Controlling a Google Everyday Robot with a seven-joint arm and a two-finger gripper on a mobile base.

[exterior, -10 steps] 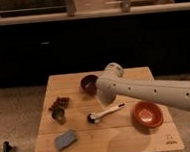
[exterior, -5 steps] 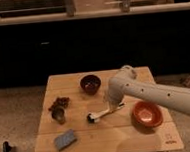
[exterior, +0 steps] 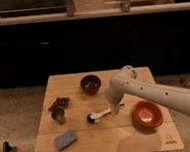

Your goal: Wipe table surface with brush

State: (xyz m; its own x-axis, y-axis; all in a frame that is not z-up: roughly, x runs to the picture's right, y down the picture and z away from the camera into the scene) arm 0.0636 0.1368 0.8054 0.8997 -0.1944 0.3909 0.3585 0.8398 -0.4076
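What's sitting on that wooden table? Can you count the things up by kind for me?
Bowls: 2, a dark bowl and an orange bowl
Brush: 1
Sponge: 1
Small dark things at the left, kind unclear: 2
Total: 6
The robot's gripper is above the Brush handle's end.

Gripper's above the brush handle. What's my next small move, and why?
Probably settle the gripper onto the handle end of the brush to secure it: the gripper sits over that end, while the brush lies flat on the table surface.
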